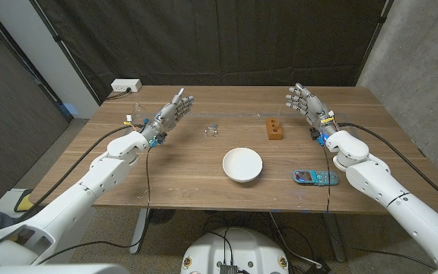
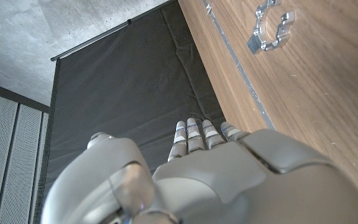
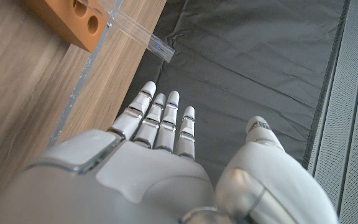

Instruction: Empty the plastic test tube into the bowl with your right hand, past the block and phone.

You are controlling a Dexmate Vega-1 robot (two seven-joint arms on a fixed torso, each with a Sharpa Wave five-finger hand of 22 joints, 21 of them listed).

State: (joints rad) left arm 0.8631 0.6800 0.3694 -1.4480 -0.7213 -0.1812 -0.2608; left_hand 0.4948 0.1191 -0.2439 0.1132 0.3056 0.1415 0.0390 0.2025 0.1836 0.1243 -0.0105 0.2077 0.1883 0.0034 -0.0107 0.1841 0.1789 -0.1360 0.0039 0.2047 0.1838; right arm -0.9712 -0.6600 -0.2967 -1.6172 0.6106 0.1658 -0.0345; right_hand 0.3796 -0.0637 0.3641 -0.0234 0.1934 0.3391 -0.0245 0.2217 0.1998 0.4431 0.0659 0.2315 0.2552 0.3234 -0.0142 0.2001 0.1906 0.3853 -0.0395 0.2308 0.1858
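Tube (image 1: 277, 116) stands upright in the wooden block (image 1: 274, 131), behind the white bowl (image 1: 242, 164) and well apart from the phone (image 1: 315, 177) near the table's front edge. Right hand (image 1: 306, 103) hovers beside the block, fingers spread, holding nothing; left hand (image 1: 172, 113) likewise wide and empty

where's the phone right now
In the head view the blue mobile phone lies near the table's front edge, between the white round bowl and the right arm.
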